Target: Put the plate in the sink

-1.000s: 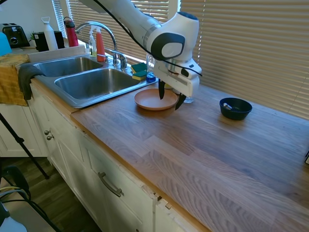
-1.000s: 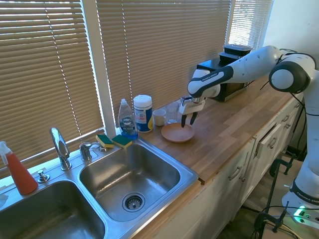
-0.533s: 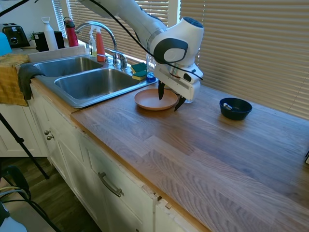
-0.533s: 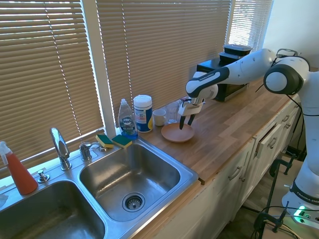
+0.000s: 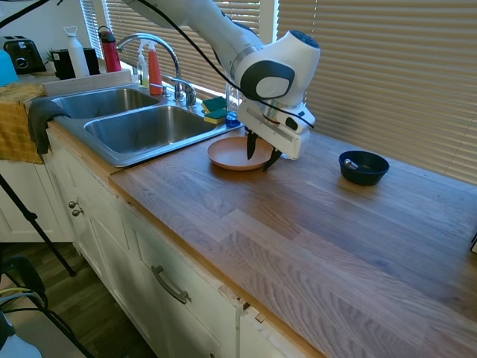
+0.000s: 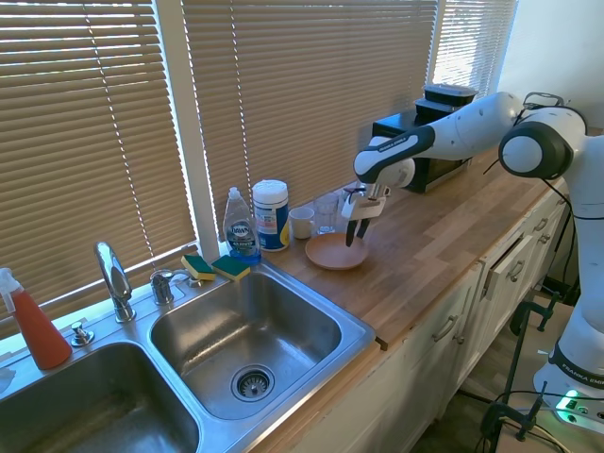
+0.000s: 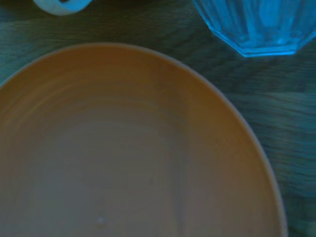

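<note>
In the first exterior view the sink (image 5: 141,127) sits at the left with its faucet (image 5: 153,46) behind it, and just right of its rim the plate (image 5: 235,155) lies flat on the wooden counter (image 5: 313,231), outside the basins. The gripper (image 5: 261,153) points down at the plate's right edge, its dark fingers (image 5: 251,145) wide apart, straddling the rim; actual contact cannot be made out. Further right, well apart, stands a dark bowl (image 5: 363,167), and the wrist view shows a clear glass (image 7: 256,24) just beside the plate.
</note>
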Robot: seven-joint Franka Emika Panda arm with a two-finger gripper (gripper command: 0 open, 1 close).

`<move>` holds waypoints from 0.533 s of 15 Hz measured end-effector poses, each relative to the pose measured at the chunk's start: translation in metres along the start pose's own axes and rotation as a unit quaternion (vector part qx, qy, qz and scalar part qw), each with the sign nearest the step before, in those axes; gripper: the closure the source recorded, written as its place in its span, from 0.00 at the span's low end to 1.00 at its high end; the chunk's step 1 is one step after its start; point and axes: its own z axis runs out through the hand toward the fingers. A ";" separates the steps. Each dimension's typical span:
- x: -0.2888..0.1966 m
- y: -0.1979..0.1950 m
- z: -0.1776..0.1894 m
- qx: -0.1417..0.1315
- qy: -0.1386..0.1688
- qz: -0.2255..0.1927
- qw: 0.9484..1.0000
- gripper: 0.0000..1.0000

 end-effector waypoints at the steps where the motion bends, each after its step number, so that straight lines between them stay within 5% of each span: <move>1: 0.001 0.002 0.000 0.002 -0.003 0.001 1.000 1.00; 8: 0.011 0.013 0.002 0.018 -0.018 0.007 1.000 1.00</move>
